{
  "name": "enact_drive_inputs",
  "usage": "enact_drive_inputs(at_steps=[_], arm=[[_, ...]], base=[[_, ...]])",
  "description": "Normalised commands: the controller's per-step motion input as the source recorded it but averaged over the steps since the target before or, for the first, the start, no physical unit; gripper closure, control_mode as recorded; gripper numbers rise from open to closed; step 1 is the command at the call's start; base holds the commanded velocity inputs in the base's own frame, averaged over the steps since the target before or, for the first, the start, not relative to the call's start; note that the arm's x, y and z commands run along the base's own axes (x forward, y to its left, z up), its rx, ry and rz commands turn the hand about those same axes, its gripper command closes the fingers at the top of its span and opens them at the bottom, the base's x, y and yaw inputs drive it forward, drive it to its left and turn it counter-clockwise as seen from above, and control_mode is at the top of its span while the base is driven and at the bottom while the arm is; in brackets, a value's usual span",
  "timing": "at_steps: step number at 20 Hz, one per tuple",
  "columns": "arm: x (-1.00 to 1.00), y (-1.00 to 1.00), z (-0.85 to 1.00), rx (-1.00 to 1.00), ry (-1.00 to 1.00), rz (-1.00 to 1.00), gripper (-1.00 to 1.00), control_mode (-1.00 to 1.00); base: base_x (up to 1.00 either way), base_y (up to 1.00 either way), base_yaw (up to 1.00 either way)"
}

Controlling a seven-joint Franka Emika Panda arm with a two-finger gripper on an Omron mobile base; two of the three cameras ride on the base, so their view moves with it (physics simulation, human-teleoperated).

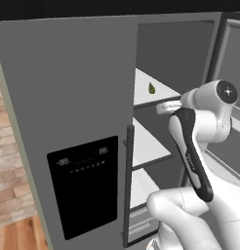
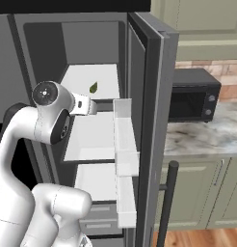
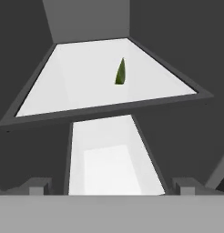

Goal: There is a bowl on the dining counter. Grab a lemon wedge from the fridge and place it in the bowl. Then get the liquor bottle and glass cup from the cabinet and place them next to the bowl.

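On the upper white shelf (image 3: pixel 86 77) of the tall grey double-door fridge (image 1: pixel 68 97), right door open, the tiny yellowish-green lemon wedge (image 3: pixel 120 73) is lying untouched. Fingers (image 3: pixel 38 185) are standing spread, empty, short of it (fetching is just beginning; bowl, bottle and cup steps are waiting).

The fridge (image 2: pixel 154 72) right door stands wide, leaving its front unobstructed. The top shelf (image 3: pixel 86 77) lies bare around the lemon wedge (image 3: pixel 120 73). The door bins (image 2: pixel 125 144) flank the opening's right edge.

The arm (image 1: pixel 190 146) partly hid the lower fridge (image 1: pixel 68 97) shelves. The picture's edge cut off the fridge's top. The microwave (image 2: pixel 192 94) was half hidden behind the door (image 2: pixel 151 120).
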Motion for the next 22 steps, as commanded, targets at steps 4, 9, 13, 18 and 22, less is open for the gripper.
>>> enact_drive_inputs(at_steps=[4, 9, 13, 18, 22], arm=[[0.33, 0.01, 0.24, 0.0, -0.15, -0.11, -1.0, -1.0], [0.38, 0.0, 0.06, 0.01, -0.09, -0.06, -1.0, -1.0], [0.41, 0.0, 0.02, 0.02, -0.08, -0.02, -1.0, -1.0], [0.28, 0.0, 0.2, 0.01, 0.0, -0.01, -1.0, -1.0], [0.08, 0.0, 0.07, 0.0, 0.0, 0.0, -1.0, -1.0]], base=[[0.0, 0.0, 0.0], [0.0, 0.0, 0.0], [0.0, 0.0, 0.0], [0.0, 0.0, 0.0], [0.0, 0.0, 0.0]])
